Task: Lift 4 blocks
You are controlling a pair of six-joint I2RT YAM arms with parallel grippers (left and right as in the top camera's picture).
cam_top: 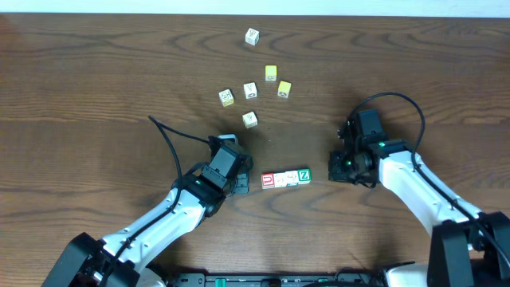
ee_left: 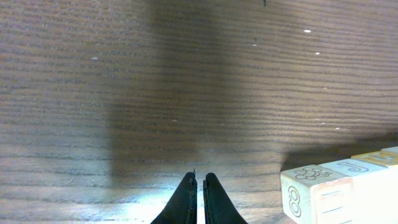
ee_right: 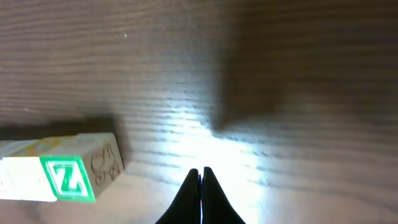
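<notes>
The four blocks (cam_top: 286,178) lie on the desk (cam_top: 96,80) in one tight row at the near middle, touching face to face. The red-faced block (cam_top: 268,180) is at the left end, the two white-faced blocks (cam_top: 286,178) are in the middle, and the green-faced block (cam_top: 304,174) with a white Z is at the right end. The left fingers (cam_top: 239,186) are pressed narrow with only a slit between them. They hold nothing and sit low over the bare desk just left of the red end, not touching it. The right fingers (cam_top: 341,167) are fully together and empty, to the right of the green end with clear desk between. In the right wrist view the green-faced block (ee_right: 65,180) lies left of the closed tips. Six loose cubes (cam_top: 250,90), some yellow-faced, lie scattered on the far side, well apart from the row.
</notes>
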